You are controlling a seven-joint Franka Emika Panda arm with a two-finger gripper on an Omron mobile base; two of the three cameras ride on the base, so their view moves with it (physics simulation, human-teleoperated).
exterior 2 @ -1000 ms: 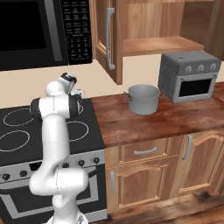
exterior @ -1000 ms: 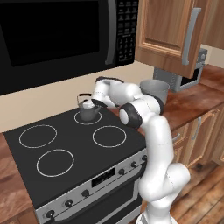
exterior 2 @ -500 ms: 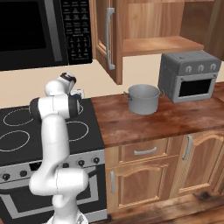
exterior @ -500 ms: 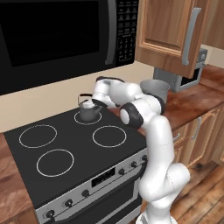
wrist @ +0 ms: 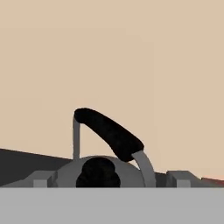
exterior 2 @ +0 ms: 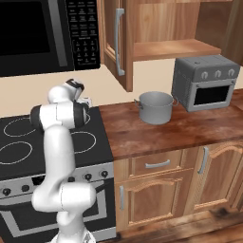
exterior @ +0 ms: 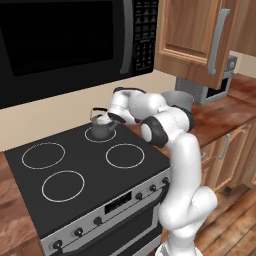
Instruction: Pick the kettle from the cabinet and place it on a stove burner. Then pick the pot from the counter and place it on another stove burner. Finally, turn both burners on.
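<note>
The small dark kettle (exterior: 101,128) stands upright on the back right burner (exterior: 89,136) of the black cooktop. In the hand view its black arched handle (wrist: 109,133) and lid knob (wrist: 98,172) rise close ahead. My gripper (exterior: 112,119) hovers just right of and above the kettle. It is open (wrist: 109,179), with one fingertip (wrist: 41,178) on each side of the kettle's top and neither touching the handle. The wide grey pot (exterior 2: 155,107) rests on the wooden counter (exterior 2: 185,130) right of the stove. The cabinet (exterior 2: 166,48) stands open with a bare shelf.
Three white-ringed burners lie bare: back left (exterior: 43,155), front left (exterior: 62,185), front right (exterior: 125,155). Black knobs (exterior: 152,188) line the stove front. A microwave (exterior: 60,45) hangs above the stove, a grey toaster oven (exterior 2: 206,81) sits at the counter's back right, and the cabinet door (exterior: 192,35) juts out.
The jaws are open and have not yet gripped the kettle's handle. The kettle stays on its burner and the arm has barely moved.
</note>
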